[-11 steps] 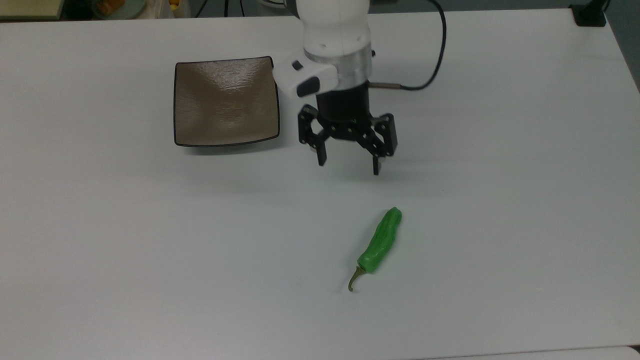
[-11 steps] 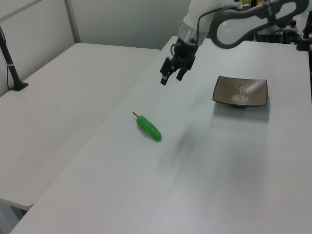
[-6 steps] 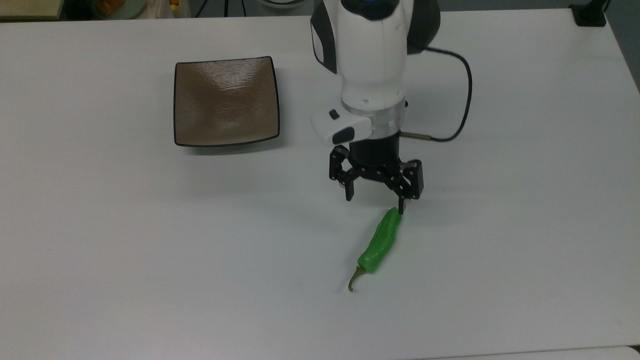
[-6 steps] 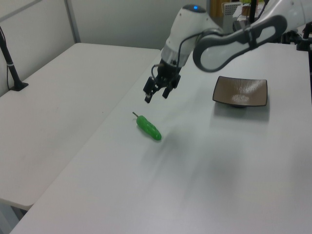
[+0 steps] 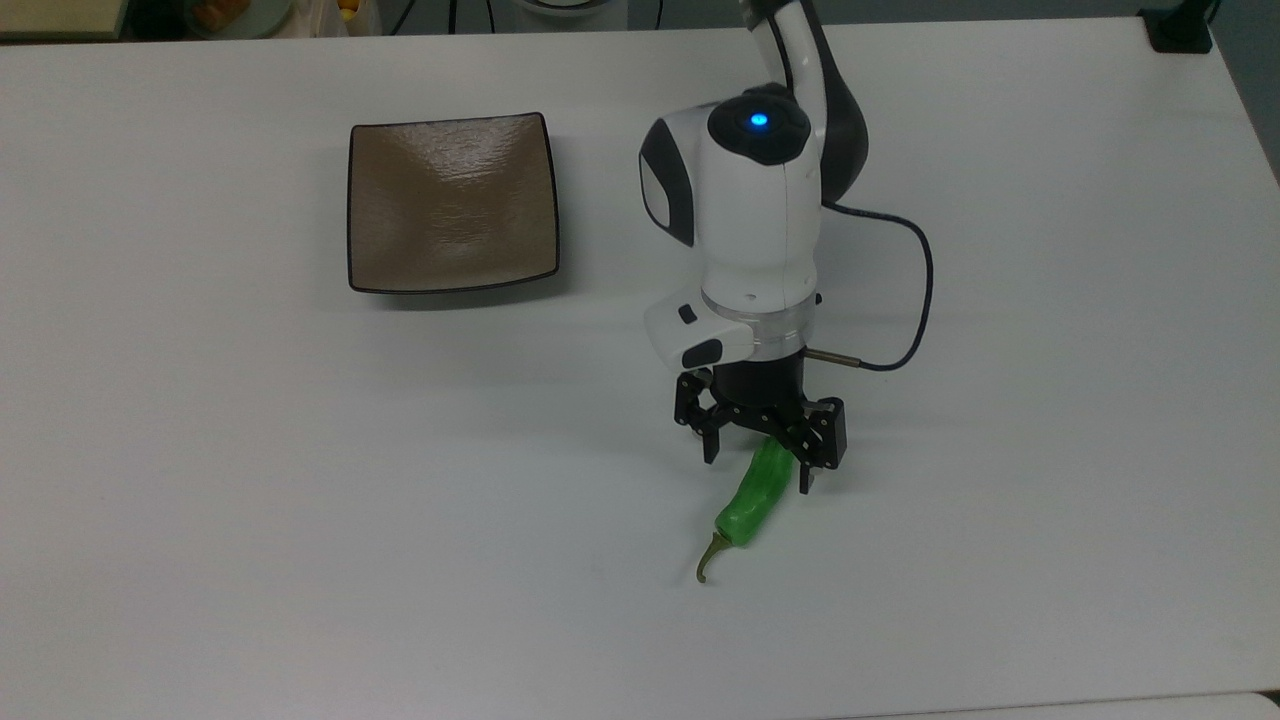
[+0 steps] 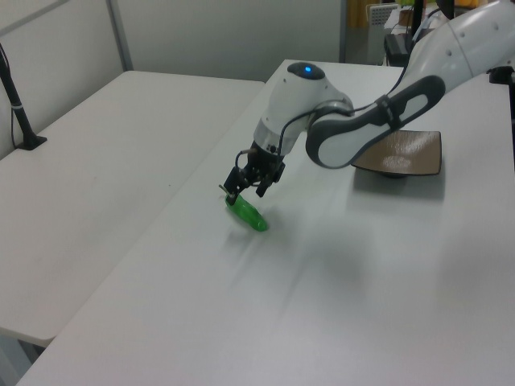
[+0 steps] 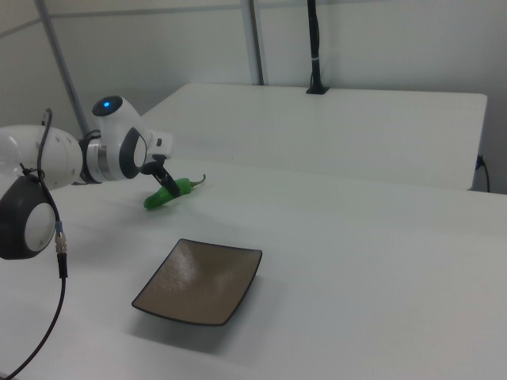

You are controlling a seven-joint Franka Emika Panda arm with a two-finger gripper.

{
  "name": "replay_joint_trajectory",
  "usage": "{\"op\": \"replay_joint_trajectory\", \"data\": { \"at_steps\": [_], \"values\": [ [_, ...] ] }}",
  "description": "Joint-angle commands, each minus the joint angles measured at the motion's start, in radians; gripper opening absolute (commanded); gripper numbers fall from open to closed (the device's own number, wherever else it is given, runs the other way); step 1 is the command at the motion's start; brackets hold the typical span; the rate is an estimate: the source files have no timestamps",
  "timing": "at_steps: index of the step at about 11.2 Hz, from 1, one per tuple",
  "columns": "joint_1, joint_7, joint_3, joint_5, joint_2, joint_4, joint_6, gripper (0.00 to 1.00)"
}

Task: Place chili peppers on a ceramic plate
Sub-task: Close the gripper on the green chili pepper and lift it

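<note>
the gripper is held open astride the blunt end of the chili pepper, which lies on the table. its long axis is crossed by the jaws; the ceramic plate is set well apart, toward the top view's upper left.

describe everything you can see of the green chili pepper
The chili pepper is bright green and glossy with slightly wrinkled skin, ending in a curved olive-brown stem that points toward the top view's lower left. It lies flat on the white table, well apart from the square brown plate. The open tool straddles its blunt end, one finger on either side; whether they touch the skin cannot be told.
</note>
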Motion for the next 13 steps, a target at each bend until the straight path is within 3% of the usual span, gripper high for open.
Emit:
{"op": "replay_joint_trajectory", "data": {
  "at_steps": [1, 3, 4, 5, 9, 13],
  "values": [
    [0.015, 0.034, -0.006, -0.028, 0.043, 0.031, 0.046, 0.92],
    [0.009, 0.06, -0.006, -0.026, 0.043, 0.034, 0.052, 0.16],
    [0.006, 0.071, -0.006, -0.028, 0.043, 0.034, 0.052, 0.06],
    [0.005, 0.068, -0.006, -0.028, 0.043, 0.046, 0.05, 0.0],
    [-0.003, 0.043, -0.006, -0.032, 0.031, 0.039, 0.049, 0.0],
    [-0.034, -0.051, -0.003, -0.046, -0.089, -0.031, -0.021, 0.0]
  ]
}}
